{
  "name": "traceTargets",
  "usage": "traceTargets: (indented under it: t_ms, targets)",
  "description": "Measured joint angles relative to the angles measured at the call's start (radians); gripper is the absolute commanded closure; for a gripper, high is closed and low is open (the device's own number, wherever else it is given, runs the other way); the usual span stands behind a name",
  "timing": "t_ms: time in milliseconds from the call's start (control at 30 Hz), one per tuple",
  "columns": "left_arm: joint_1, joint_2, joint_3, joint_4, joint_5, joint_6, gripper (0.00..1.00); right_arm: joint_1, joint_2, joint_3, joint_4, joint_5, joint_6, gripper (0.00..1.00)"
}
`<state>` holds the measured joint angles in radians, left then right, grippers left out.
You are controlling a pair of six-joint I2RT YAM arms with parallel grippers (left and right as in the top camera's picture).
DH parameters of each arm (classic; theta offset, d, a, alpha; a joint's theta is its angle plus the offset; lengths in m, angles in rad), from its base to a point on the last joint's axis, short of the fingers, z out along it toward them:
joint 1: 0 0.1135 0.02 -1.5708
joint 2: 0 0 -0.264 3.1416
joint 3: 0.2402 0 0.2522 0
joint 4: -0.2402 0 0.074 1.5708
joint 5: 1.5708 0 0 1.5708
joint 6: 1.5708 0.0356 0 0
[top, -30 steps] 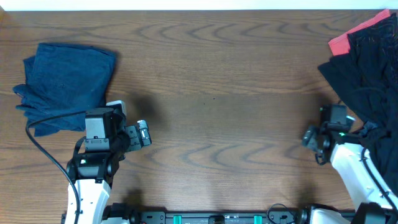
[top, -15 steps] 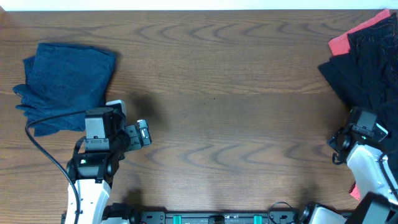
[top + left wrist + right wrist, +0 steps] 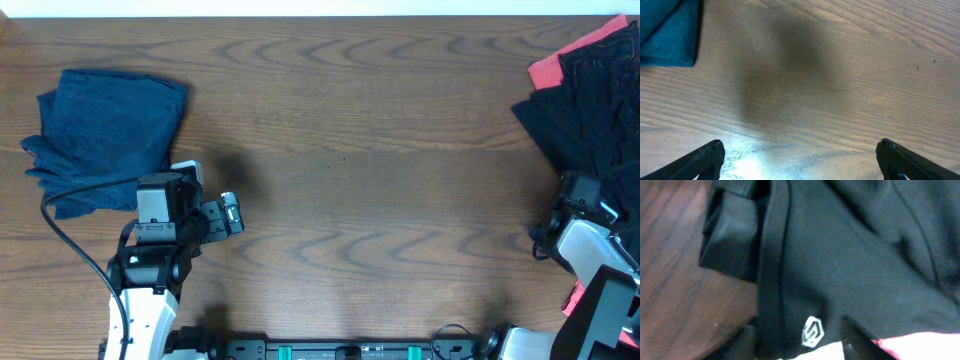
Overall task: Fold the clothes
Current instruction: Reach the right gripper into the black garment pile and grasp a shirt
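Roughly midway, at a guess. Shows a blue cloth (image 3: pixel 105 135) folded at the left end of the surface (image 3: pixel 340 180). Leaves a black pile (image 3: pixel 590 120) and red garment (image 3: pixel 555 68) heaped, unfolded, at the right end. Left end effector (image 3: pixel 228 213) wide open, empty, over bare wood. Right end effector (image 3: pixel 799 342) low on black fabric, fingers apart; cannot tell whether gripping.

folded blue cloth (image 3: pixel 105 135) lies far left, black clothes heap (image 3: pixel 590 110) far right.
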<state>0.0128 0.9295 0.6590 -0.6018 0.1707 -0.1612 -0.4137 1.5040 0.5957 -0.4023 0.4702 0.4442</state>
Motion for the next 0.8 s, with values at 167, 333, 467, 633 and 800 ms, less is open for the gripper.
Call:
traceTargets:
  t_ms: [167, 333, 467, 633, 800]
  targets:
    - [0.0, 0.0, 0.0, 0.0, 0.003, 0.0, 0.02, 0.0, 0.013, -0.002, 0.0, -0.006, 0.009, 0.99]
    - [0.0, 0.0, 0.0, 0.012, 0.003, 0.0, 0.02, 0.0, -0.007, -0.001, -0.037, -0.041, 0.011, 0.99]
    - [0.0, 0.0, 0.0, 0.035, 0.003, 0.0, 0.02, 0.0, -0.083, 0.019, -0.146, -0.125, 0.01, 0.99]
    - [0.0, 0.0, 0.0, 0.039, 0.003, 0.0, 0.02, 0.012, -0.244, 0.181, -0.243, -0.273, -0.067, 0.99]
    - [0.0, 0.0, 0.0, 0.041, 0.003, 0.0, 0.02, 0.131, -0.359, 0.367, -0.234, -0.563, -0.207, 0.99]
